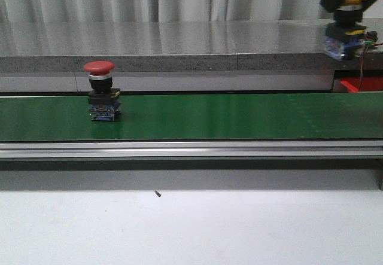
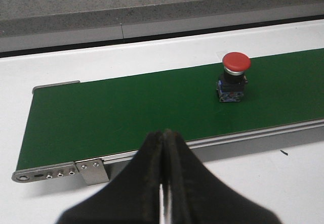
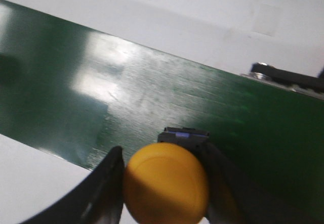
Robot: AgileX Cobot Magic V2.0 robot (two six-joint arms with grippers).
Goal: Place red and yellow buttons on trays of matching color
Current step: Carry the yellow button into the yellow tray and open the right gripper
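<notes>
A red button [image 1: 100,91] with a mushroom cap and a black-and-blue base stands upright on the left part of the green belt [image 1: 209,116]. In the left wrist view the red button [image 2: 234,75] stands far beyond my left gripper [image 2: 164,134], which is shut with nothing in it. My right gripper [image 1: 349,2] hangs high at the far right, above the belt's end, shut on the yellow button [image 1: 347,29]. The right wrist view shows the yellow button's cap [image 3: 166,181] squeezed inside the right gripper [image 3: 164,153]. A corner of the red tray [image 1: 362,84] shows behind the belt, below the right gripper.
A grey stone ledge [image 1: 167,46] runs along behind the belt. The belt's metal rail [image 1: 191,150] lines its near side, with white table [image 1: 191,229] in front. The belt's left end has a metal bracket [image 2: 61,172].
</notes>
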